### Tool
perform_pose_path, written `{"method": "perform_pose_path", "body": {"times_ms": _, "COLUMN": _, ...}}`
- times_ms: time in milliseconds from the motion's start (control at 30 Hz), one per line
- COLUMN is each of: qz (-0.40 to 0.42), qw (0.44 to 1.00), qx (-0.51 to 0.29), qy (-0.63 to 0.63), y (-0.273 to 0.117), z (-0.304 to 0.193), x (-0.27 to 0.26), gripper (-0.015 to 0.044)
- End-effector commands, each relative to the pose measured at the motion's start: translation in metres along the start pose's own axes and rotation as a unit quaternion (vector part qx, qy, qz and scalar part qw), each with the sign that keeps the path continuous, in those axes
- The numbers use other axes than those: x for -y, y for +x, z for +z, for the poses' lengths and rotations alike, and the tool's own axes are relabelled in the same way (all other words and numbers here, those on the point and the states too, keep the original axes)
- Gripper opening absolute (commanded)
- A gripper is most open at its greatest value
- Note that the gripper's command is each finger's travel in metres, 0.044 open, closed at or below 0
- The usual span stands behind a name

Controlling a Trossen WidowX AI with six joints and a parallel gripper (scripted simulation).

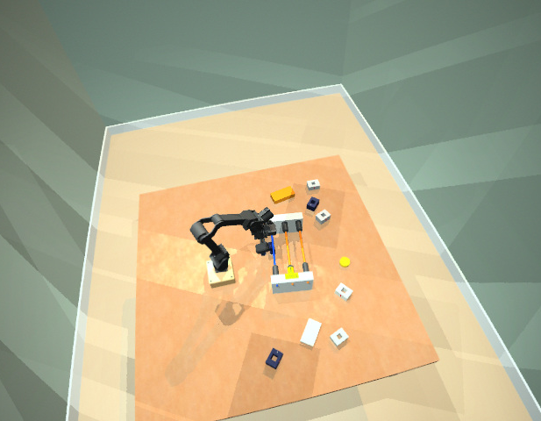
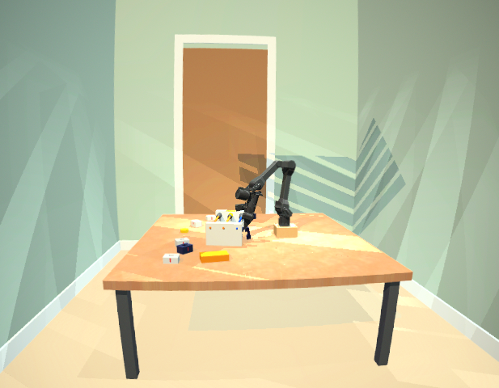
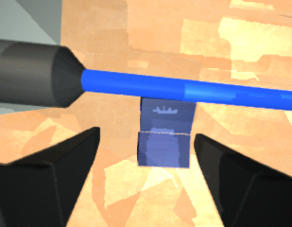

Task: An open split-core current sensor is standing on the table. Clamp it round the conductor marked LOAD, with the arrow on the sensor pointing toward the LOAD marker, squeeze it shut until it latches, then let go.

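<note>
The dark blue sensor (image 2: 248, 235) (image 3: 163, 150) stands on the table beside the blue conductor (image 1: 274, 259) (image 3: 136, 85), partly under it in the wrist view. Its arrow is not readable. My gripper (image 3: 147, 135) is open above the sensor, one finger on each side, with a gap to each in the wrist view. In the top view the arm hides most of the sensor. The LOAD marker (image 1: 291, 274) is yellow and sits at the near end of the middle orange conductor (image 1: 288, 248).
White end blocks (image 1: 292, 285) (image 2: 223, 238) hold the three conductors. An orange block (image 1: 282, 195) (image 2: 214, 256), a yellow disc (image 1: 345, 261), a white slab (image 1: 310, 332) and several white and dark blue rings lie around the fixture. A black sleeve (image 3: 29, 73) is close to the left finger.
</note>
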State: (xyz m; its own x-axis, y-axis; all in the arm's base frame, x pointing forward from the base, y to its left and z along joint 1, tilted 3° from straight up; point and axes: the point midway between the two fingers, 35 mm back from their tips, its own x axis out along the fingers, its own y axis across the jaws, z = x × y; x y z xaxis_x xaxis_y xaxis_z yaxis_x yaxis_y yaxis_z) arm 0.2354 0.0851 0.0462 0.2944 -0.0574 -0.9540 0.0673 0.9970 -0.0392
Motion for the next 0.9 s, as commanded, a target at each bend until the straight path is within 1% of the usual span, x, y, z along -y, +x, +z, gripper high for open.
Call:
{"method": "perform_pose_path", "body": {"times_ms": 0, "qz": 0.000, "qw": 1.000, "qx": -0.004, "qy": -0.002, "y": 0.0076, "z": -0.0030, "x": 0.0011, "gripper": 0.0324}}
{"method": "perform_pose_path", "body": {"times_ms": 100, "qz": 0.000, "qw": 1.000, "qx": -0.004, "qy": -0.002, "y": 0.0099, "z": -0.0033, "x": 0.0013, "gripper": 0.0324}}
{"method": "perform_pose_path", "body": {"times_ms": 867, "qz": -0.001, "qw": 1.000, "qx": 0.000, "qy": 0.000, "y": 0.0058, "z": -0.0008, "x": 0.0008, "gripper": 0.0170}}
